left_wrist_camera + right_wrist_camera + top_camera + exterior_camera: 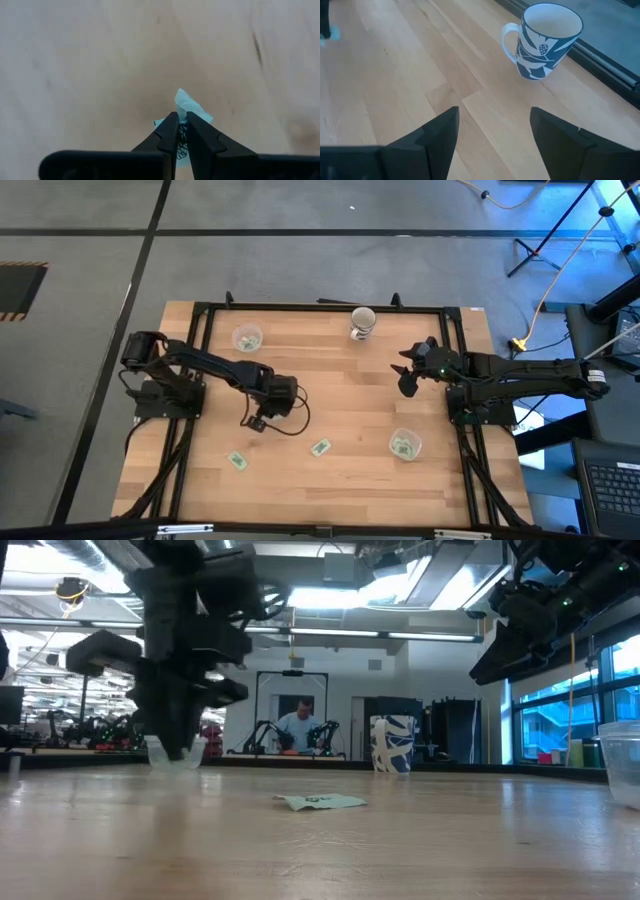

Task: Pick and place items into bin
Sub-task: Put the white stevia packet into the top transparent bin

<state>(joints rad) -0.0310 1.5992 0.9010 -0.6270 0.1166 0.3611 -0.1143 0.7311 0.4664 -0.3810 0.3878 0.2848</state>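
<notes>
My left gripper [256, 420] points down over the wood table's left half and is shut on a small green and white packet [191, 109]. Two more packets lie flat near the front edge, one [237, 461] to the left and one [320, 447] toward the middle, the latter also in the low view [320, 802]. A clear bin cup [405, 445] at the front right holds green packets. A second clear cup [247, 338] stands at the far left. My right gripper [408, 375] hangs open above the table's right half, touching nothing. My left gripper pinches the packet between its two fingers [167, 135], coming from above and pointing steeply down. One white corner [182, 97] sticks out past the fingertips. The packet looks crumpled and appears lifted just clear of the table.
A white and blue mug [363, 322] stands at the far middle, also in front of my right gripper [542, 40]. A black frame [320, 307] runs around the table. Bare wood lies between the two arms. A person sits far behind the table [298, 725].
</notes>
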